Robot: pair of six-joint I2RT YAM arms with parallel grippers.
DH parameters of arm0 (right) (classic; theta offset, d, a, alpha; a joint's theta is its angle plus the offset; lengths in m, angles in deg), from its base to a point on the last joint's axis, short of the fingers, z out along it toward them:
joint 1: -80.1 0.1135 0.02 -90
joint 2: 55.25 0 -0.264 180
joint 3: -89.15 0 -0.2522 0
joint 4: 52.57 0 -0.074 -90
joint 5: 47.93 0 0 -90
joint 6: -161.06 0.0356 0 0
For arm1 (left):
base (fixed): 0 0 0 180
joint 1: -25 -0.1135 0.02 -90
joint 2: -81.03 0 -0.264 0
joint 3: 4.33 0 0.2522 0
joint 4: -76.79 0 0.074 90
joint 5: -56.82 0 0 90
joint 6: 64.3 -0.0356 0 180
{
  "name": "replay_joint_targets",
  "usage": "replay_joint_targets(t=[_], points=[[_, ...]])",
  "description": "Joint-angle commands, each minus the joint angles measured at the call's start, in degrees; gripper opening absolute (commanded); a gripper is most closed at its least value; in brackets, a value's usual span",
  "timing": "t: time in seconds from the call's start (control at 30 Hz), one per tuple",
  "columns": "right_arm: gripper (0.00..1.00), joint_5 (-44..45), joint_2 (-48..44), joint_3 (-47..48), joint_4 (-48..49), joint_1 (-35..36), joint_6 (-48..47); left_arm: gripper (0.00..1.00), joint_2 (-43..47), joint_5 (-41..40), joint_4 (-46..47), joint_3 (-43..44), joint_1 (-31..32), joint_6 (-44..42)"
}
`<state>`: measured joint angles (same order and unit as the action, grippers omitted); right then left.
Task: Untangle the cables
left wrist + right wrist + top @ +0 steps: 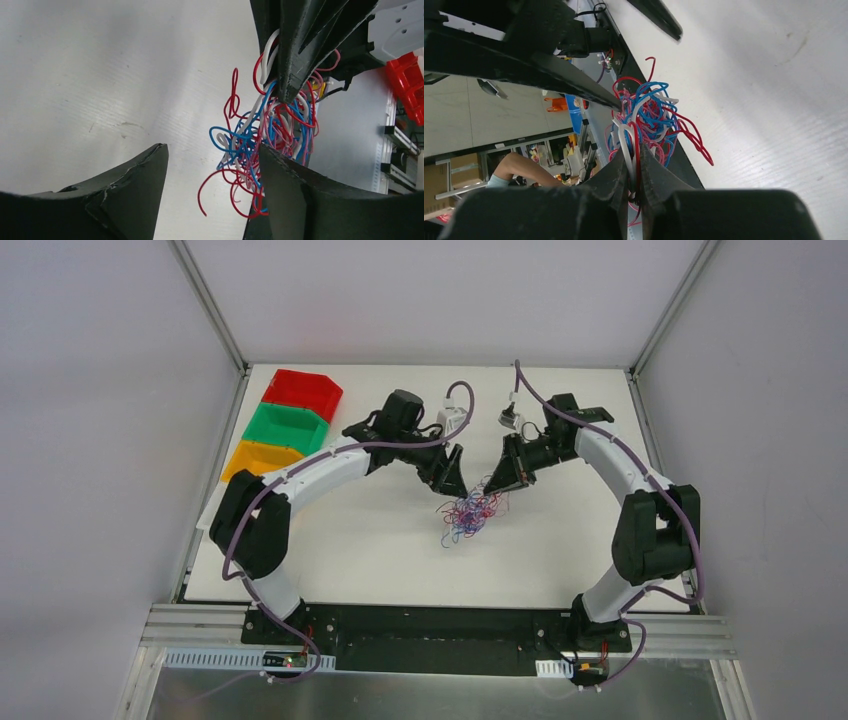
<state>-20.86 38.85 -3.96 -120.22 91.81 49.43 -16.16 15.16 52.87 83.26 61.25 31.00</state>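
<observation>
White table [350, 540], grey walls [100, 390] — L gripper [212, 150] agape — R gripper [634, 157] pinching cables [470, 515].

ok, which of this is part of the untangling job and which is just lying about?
In the job: cables, a red, blue and white tangle; right gripper, shut on a few strands; left gripper, open at the tangle.
Lying about: red bin, green bin, orange bin, along the left edge of the table.
</observation>
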Motion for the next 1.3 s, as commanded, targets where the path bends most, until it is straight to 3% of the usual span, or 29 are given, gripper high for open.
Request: replay_joint_targets(t=[0.0, 0.07, 0.17, 0.3, 0.37, 0.4, 0.53, 0.7, 0.93, 1.07, 1.13, 1.2, 1.27], points=[[0.06, -5.5, 0.0, 4.6, -3.4, 0.7, -3.6, 0.57, -0.8, 2.7, 1.5, 1.6, 3.0, 1.5], [0.07, -4.1, -0.3, 5.5, -0.4, 0.8, 0.3, 0.38, -0.2, 3.9, 2.8, 0.6, 3.3, 5.0], [0.16, -0.2, -2.0, 5.3, 5.4, 0.8, 7.1, 0.0, 1.4, 6.0, 5.0, -0.2, 3.2, 10.2], [0.58, 11.2, -6.0, 2.8, 14.5, 0.5, 18.7, 0.0, 4.1, 5.2, 10.6, -1.8, 2.2, 20.6], [0.97, 18.3, -8.5, 1.1, 17.3, -0.3, 25.0, 0.0, 5.0, 2.2, 13.1, -3.5, 0.4, 25.1], [0.99, 20.9, -9.9, 0.0, 18.6, -0.8, 27.6, 0.0, 5.3, 0.5, 13.7, -4.3, -0.4, 26.9], [0.99, 25.5, -13.6, -5.1, 22.0, -1.8, 34.8, 0.0, 5.0, -4.4, 14.6, -6.7, -2.9, 30.6], [0.99, 27.8, -16.8, -15.5, 32.1, -0.5, 39.0, 0.0, 3.8, -3.0, 23.6, -9.9, -4.0, 38.9], [0.99, 28.2, -12.5, -21.3, 47.2, 2.5, 44.0, 0.0, 1.7, -0.9, 31.6, -11.0, -4.2, 45.7], [0.94, 26.9, -8.1, -21.6, 57.9, 4.5, 47.1, 0.0, -0.2, 0.3, 35.2, -11.3, -4.2, 48.7], [0.87, 26.1, -6.4, -21.7, 62.5, 5.3, 48.7, 0.0, -1.0, 0.9, 37.0, -11.2, -4.3, 50.3], [0.74, 25.4, -5.2, -22.3, 67.1, 5.9, 50.1, 0.0, -1.5, 1.4, 38.5, -10.9, -4.3, 51.8], [0.44, 26.8, -5.0, -22.3, 68.1, 6.6, 49.3, 0.0, -1.5, 2.0, 39.6, -10.6, -4.4, 52.9]])
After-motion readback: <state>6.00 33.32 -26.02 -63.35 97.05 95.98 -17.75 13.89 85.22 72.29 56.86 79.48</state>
